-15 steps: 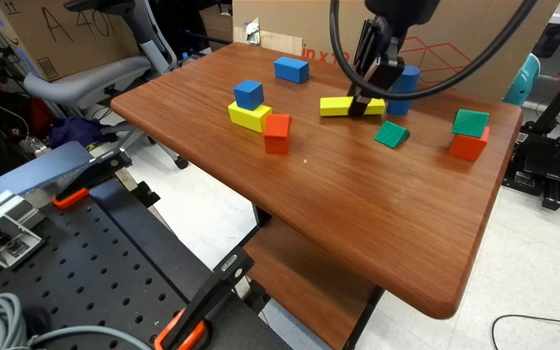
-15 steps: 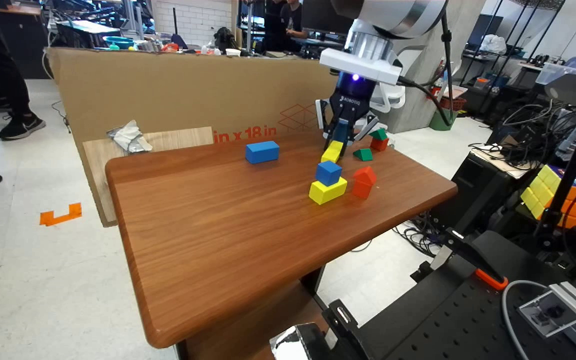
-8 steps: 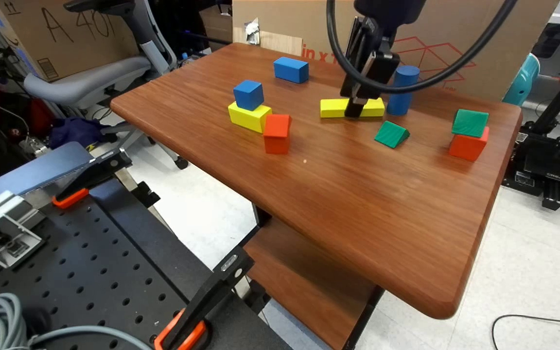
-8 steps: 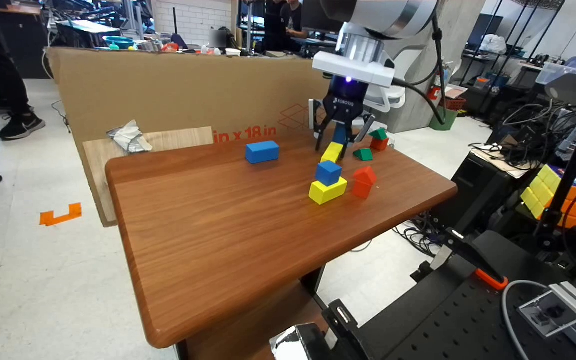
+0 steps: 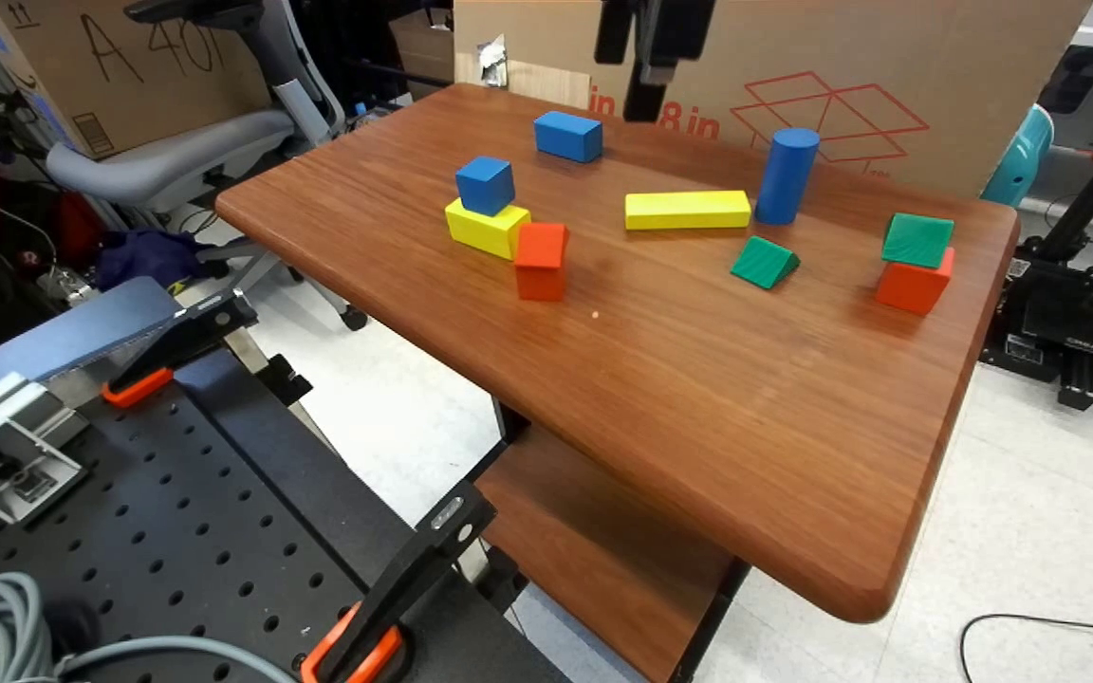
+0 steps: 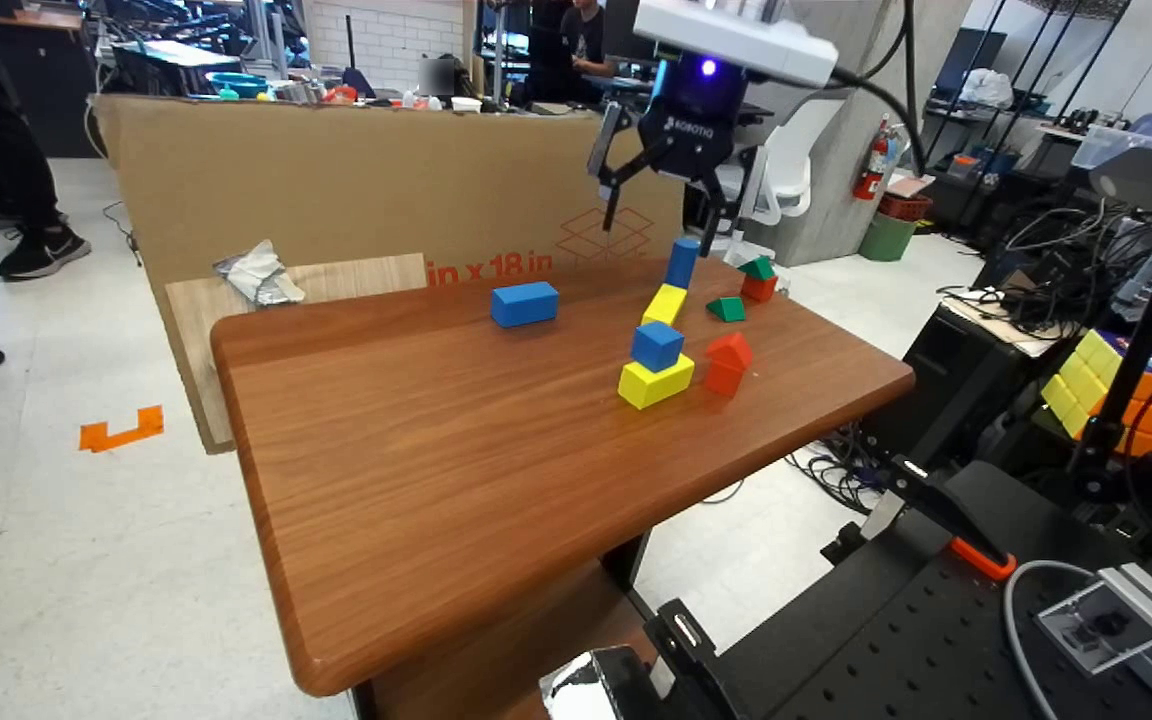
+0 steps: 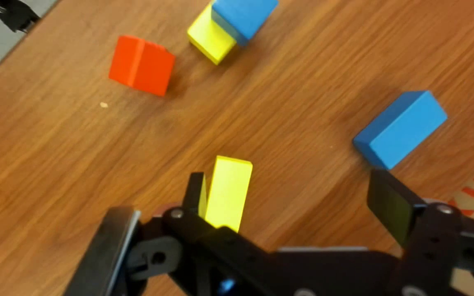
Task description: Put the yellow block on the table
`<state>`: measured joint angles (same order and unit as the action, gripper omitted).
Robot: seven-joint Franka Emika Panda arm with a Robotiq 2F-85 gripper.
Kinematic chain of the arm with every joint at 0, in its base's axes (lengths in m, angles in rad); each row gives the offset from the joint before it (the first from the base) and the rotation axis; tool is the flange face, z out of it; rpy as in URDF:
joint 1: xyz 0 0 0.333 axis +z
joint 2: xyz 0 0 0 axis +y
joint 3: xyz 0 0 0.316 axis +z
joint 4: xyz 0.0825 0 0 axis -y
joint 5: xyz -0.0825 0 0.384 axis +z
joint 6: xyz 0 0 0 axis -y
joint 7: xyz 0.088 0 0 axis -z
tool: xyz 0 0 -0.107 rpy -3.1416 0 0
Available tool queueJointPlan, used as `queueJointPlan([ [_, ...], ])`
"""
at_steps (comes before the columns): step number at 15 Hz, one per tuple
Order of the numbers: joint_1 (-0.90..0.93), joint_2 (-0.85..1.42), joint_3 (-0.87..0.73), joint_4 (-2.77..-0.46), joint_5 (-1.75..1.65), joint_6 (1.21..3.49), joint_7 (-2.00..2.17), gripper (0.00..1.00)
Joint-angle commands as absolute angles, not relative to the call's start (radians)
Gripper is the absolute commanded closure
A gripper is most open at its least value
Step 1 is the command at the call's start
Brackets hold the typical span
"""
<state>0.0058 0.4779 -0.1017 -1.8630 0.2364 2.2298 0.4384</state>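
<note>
The yellow block [image 5: 687, 211] lies flat on the table [image 6: 416, 450], seen whole in an exterior view and partly hidden behind the gripper [image 6: 657, 240] in the wrist view; the gripper hangs higher than the yellow block and apart from it, its jaws spread wide and holding nothing, with the table showing between the two fingers [image 7: 391, 205]; a blue cylinder [image 5: 787, 177] stands upright just beside one end of the yellow block, though I cannot tell whether they touch; near that end, toward one long side of the yellow block, lies a green wedge [image 5: 766, 263]; farther past the same end a green piece [image 5: 918, 239] sits on a red-orange block [image 5: 915, 283]; off the yellow block's opposite end is a stubbier yellow piece [image 5: 488, 230] with a blue cube [image 5: 485, 186] on top; off that end too, but toward the long side where the wedge lies, stands a red-orange piece [image 6: 728, 365] with a peaked top; off the yellow block's other long side, well apart from it, rests a blue brick [image 5: 568, 137]; beyond the yellow block, in both exterior views, stands a cardboard panel [image 6: 366, 190] with red print
</note>
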Motion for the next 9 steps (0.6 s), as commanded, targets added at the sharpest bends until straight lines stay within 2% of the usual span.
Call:
queueJointPlan([
  [1, 0.014, 0.277, -0.103, -1.991, 0.135, 2.115, 0.368, 0.00],
  [4, -0.017, 0.191, -0.086, -1.997, 0.101, 1.976, 0.240, 0.00],
  [5, -0.006, 0.260, -0.088, -1.960, 0.117, 2.044, 0.320, 0.00],
  [9, -0.017, 0.203, -0.087, -1.981, 0.117, 1.986, 0.258, 0.00],
])
